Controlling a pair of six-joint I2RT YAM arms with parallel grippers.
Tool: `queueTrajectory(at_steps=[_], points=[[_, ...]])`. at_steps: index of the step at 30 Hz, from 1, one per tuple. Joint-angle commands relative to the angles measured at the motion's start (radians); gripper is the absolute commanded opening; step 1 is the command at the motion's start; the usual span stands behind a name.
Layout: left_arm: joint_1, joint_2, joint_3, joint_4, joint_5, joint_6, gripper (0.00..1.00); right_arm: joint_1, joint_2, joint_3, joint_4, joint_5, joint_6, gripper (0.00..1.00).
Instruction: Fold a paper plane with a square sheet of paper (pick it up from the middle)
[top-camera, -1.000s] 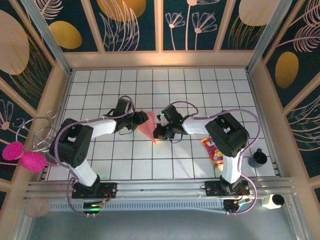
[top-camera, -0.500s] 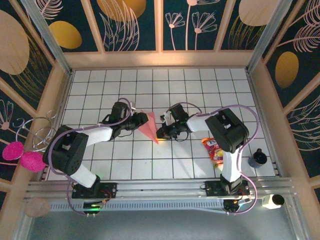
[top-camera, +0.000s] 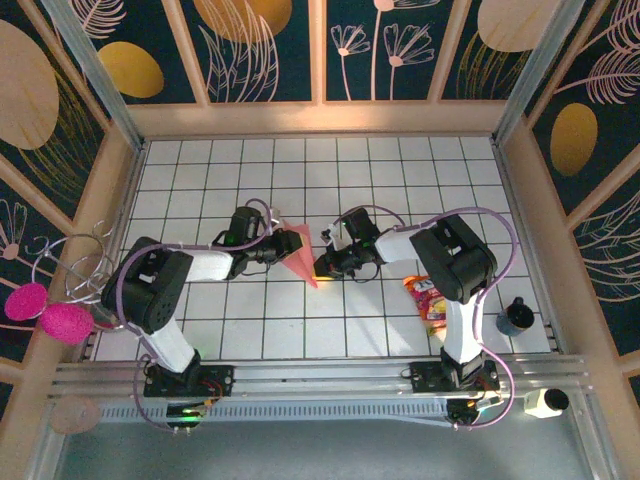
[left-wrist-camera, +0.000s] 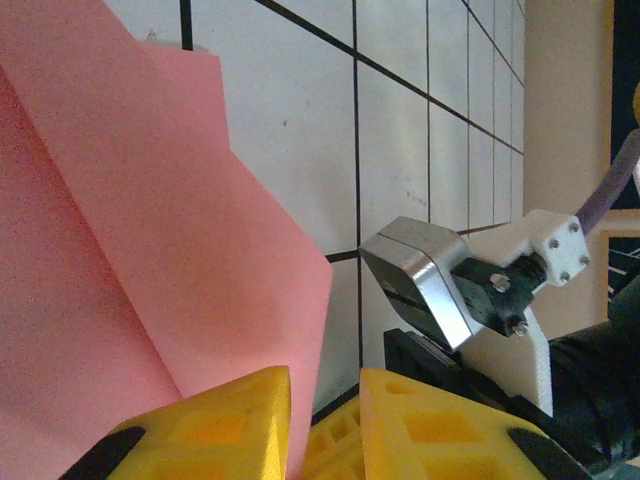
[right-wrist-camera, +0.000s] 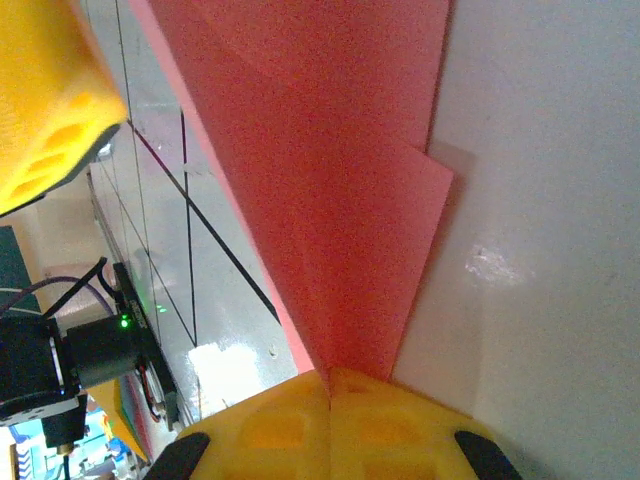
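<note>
Now: my right gripper has its fingers pressed together on the narrow end of the paper plane; my left gripper is part open over the paper. The plane spans between them, mid tiled table. Snack packet lies well right.

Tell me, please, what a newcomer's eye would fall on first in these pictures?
The pink folded paper stands out at the middle of the table, between the left gripper and the right gripper, which pinches it near its point. Next comes the red and yellow snack packet beside the right arm.
</note>
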Motion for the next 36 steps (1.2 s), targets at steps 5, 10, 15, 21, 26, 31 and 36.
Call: queueTrajectory(at_steps=[5, 10, 15, 21, 26, 31, 36], points=[[-0.008, 0.065, 0.048, 0.031, 0.037, 0.013, 0.23, -0.015, 0.024, -0.024, -0.008, 0.013, -0.014, 0.00], [-0.008, 0.084, 0.062, 0.021, 0.037, 0.018, 0.23, -0.016, 0.024, -0.025, -0.010, 0.016, -0.012, 0.00], [-0.008, 0.103, 0.069, 0.014, 0.038, 0.018, 0.22, -0.016, 0.020, -0.025, -0.010, 0.020, -0.012, 0.01], [-0.009, 0.116, 0.076, 0.006, 0.033, 0.019, 0.22, -0.019, -0.005, -0.025, -0.014, 0.021, -0.009, 0.08], [-0.008, 0.124, 0.083, -0.007, 0.030, 0.025, 0.22, -0.021, -0.047, -0.037, -0.004, 0.023, 0.012, 0.20], [-0.009, 0.130, 0.090, -0.011, 0.030, 0.025, 0.22, -0.028, -0.109, -0.058, 0.009, 0.038, 0.045, 0.31], [-0.009, 0.130, 0.094, -0.015, 0.029, 0.027, 0.22, -0.040, -0.179, -0.086, 0.012, 0.111, 0.075, 0.32]])
